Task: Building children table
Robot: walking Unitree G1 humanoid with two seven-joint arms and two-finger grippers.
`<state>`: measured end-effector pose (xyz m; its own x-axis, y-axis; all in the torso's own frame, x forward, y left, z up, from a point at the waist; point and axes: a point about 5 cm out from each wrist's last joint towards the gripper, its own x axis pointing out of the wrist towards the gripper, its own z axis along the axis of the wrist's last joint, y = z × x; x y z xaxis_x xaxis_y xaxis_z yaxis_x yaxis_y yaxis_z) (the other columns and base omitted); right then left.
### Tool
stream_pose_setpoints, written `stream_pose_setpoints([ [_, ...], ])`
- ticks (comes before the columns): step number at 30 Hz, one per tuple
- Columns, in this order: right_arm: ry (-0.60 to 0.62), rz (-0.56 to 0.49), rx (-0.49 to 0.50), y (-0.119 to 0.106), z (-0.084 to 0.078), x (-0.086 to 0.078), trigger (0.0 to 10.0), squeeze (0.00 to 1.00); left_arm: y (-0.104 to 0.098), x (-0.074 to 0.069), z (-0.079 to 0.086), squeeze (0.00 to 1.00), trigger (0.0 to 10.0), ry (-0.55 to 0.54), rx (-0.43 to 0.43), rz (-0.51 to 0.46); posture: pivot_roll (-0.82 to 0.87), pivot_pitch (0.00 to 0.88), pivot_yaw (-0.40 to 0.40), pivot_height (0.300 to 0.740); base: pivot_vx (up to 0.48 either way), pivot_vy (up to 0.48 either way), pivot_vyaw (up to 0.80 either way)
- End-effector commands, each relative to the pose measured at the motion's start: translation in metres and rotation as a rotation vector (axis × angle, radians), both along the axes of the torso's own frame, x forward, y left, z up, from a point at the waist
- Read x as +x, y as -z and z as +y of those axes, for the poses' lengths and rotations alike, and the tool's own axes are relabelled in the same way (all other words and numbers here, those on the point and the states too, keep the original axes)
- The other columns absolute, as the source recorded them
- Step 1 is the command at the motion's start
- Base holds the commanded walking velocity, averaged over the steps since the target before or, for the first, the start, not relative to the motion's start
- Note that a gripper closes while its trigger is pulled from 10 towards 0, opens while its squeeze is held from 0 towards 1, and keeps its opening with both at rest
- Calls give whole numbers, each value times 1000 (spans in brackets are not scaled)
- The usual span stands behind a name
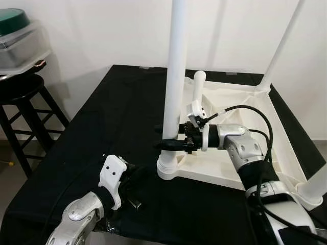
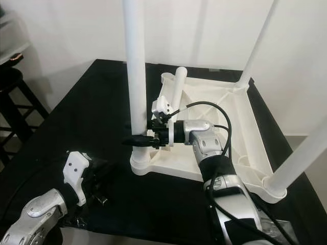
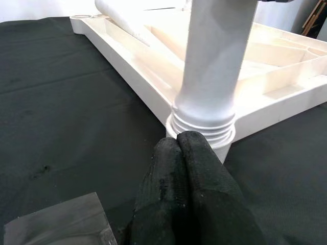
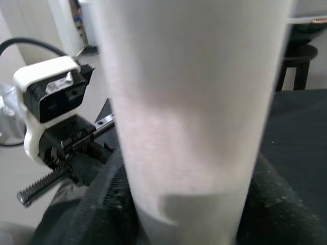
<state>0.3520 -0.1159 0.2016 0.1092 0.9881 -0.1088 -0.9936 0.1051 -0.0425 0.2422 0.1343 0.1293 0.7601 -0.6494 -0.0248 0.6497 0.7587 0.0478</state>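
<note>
White plastic makes up the children's table (image 1: 240, 132), which lies upside down on my black-draped worktop (image 1: 102, 127), its ribbed underside facing up. Three legs stand upright from its corners: the near-left leg (image 1: 175, 76), a far-right leg (image 1: 280, 46) and a near-right leg (image 1: 317, 186). A fourth, loose leg (image 1: 197, 89) lies tilted on the frame near the far-left corner.

My right jaws (image 1: 169, 137) reach in from the right and pinch the near-left leg just above its screw socket (image 1: 171, 168); in the right wrist view the black fingers (image 4: 97, 204) hug both sides of the white tube.

My left jaws (image 3: 186, 153) rest low over the cloth just in front of that same socket, fingers pressed together, holding nothing, with the tips close to the threaded collar at the leg's base.

Off to my left, a dark wooden stool (image 1: 23, 109) carries a clear plastic bin (image 1: 20, 46) with a green lid (image 1: 11, 21).
</note>
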Motion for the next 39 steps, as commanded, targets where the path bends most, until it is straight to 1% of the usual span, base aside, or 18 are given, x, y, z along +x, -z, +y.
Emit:
stream_pose_setpoints([
  [1, -45, 15, 19, 2, 1, -2, 0, 0, 2, -1, -1, 0, 10000, 5, 3, 3, 57, 39, -37, 740, 0, 0, 0],
  [6, -48, 2, 25, 3, -2, -4, 0, 0, 2, 0, -1, 0, 10000, 7, 2, 4, 52, 43, -35, 740, 0, 0, 0],
  [12, 56, -63, 5, 1, -6, -6, 0, 0, 2, 0, -1, 0, 10000, 7, 1, 3, 41, 48, -35, 740, 0, 0, 0],
  [13, 155, -71, -8, 5, -4, -7, 0, 0, 1, -1, -1, 0, 10000, 5, 2, 2, 35, 60, -44, 740, 0, 0, 0],
  [14, 342, -63, -18, 15, 6, -8, 0, 0, 0, -1, 1, 0, 10000, 2, 2, 0, 20, 70, -44, 740, 0, 0, 0],
  [15, 648, -39, 35, 26, 12, -7, 0, 0, 0, -1, 3, 0, 10000, 0, 3, -2, 7, 76, -37, 740, 0, 0, 0],
  [17, 648, -39, 35, 26, 12, -7, 0, 0, 0, -1, 3, 0, 10000, 0, 3, -2, 7, 76, -37, 740, 0, 0, 0],
  [18, 868, -9, 64, 35, 12, -8, 0, 0, -1, 0, 4, 0, 10000, -1, 3, -3, 7, 76, -37, 740, 0, 0, 0],
  [19, 868, -9, 64, 35, 12, -8, 0, 0, -1, 0, 4, 0, 10000, -1, 3, -3, 7, 76, -37, 740, 0, 0, 0],
  [20, 886, -34, -4, 57, 27, -26, 0, 0, -2, 0, 5, 0, 10000, -1, 1, -4, -5, 81, -37, 740, 0, 0, 0],
  [21, 871, -116, -29, 54, 34, -33, 0, 0, -2, 2, 6, 0, 10000, 0, 3, -4, -7, 82, -25, 740, 0, 0, 0],
  [26, 825, 8, -46, 66, 35, -29, 0, 0, -1, 5, 6, 0, 10000, -5, 7, -6, -11, 68, -40, 740, 0, 0, 0],
  [29, 820, 12, -57, 67, 36, -31, 0, 0, -2, 5, 5, 0, 10000, -8, 6, -8, -11, 68, -37, 740, 0, 0, 0],
  [30, 843, 10, -60, 65, 38, -34, 7922, 0, -2, 5, 6, 0, 10000, -14, 6, -11, -7, 70, -37, 740, 0, 0, 0],
  [34, 881, 3, -60, 62, 41, -38, 7922, 0, -2, 5, 6, 0, 10000, -20, 5, -14, -6, 70, -38, 740, 0, 0, 0],
  [35, 779, 48, 17, 52, 43, -40, 10000, 1000, -2, 5, 6, 0, 10000, -19, 6, -13, 2, 65, -34, 740, 0, 0, 0],
  [37, 675, 49, 69, 43, 43, -41, 10000, 1000, -1, 5, 6, 0, 10000, -17, 7, -11, 2, 65, -34, 740, 0, 0, 0],
  [39, 490, 19, 96, 27, 38, -38, 10000, 1000, -1, 6, 5, 0, 10000, -15, 7, -9, -1, 62, -33, 740, 0, 0, 0],
])
